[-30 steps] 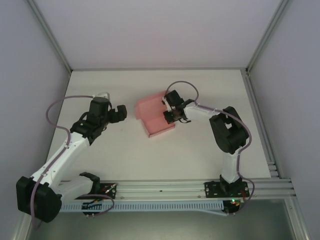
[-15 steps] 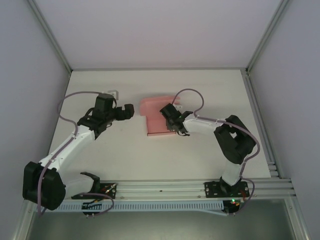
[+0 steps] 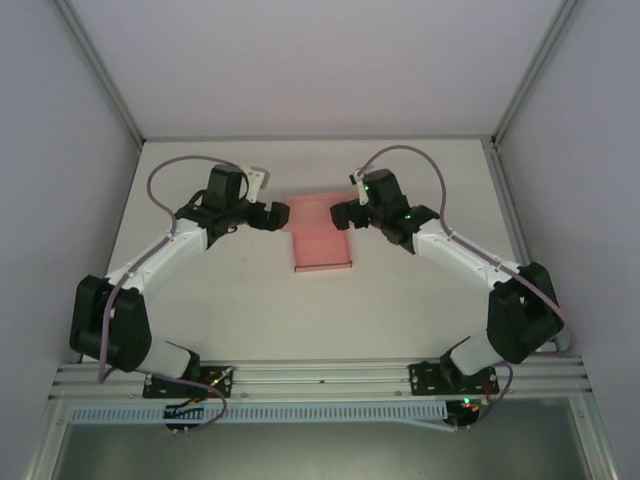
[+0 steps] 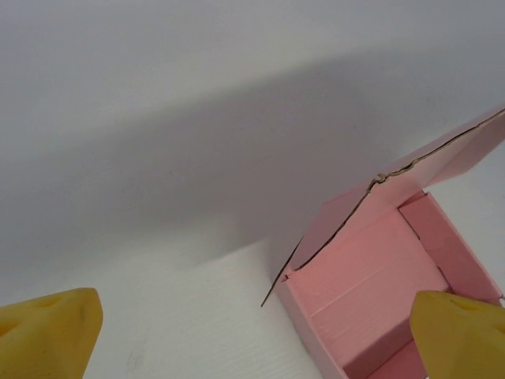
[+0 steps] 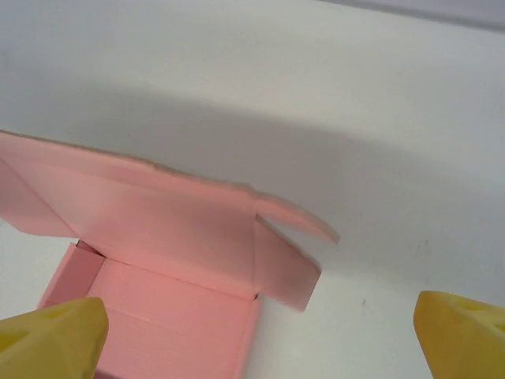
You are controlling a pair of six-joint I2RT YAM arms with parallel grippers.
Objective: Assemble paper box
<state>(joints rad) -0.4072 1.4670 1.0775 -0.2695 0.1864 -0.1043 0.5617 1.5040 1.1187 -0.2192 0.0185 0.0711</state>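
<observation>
— White bench (image 3: 220, 300), pale walls on three sides, a metal frame (image 3: 100, 75) at the corners and a slotted rail (image 3: 320, 378) along the near edge. What lies on it?

— One thing, the paper box (image 3: 322, 250). It is pink and sits a little far of the middle, between the two arms.

— Which way does it run?

— Its long axis goes near to far. The tray (image 5: 158, 316) is the nearer part and opens upward. The lid panel (image 5: 158, 213) joins it at the far end and stands up tilted, with a small side flap (image 5: 286, 272) at its right end.

— And the left claw (image 3: 273, 216)?

— Spread wide, gripping nothing. It is at the box's far left corner and points right. In its wrist view one yellow fingertip (image 4: 49, 328) is over bare bench. The other overlaps the tray's near wall, but I cannot tell whether it touches.

— The right claw (image 3: 346, 214)?

— Spread wide as well, with nothing between its fingertips (image 5: 461, 332). It is at the far right side of the box and points left, mirroring the other one.

— Does anything stand in the way?

— The raised lid panel stands between the two claws. From the left wrist its edge shows as a ragged line leaning away from the tray. Purple cables (image 3: 185, 165) loop above each arm, well apart from the box.
</observation>
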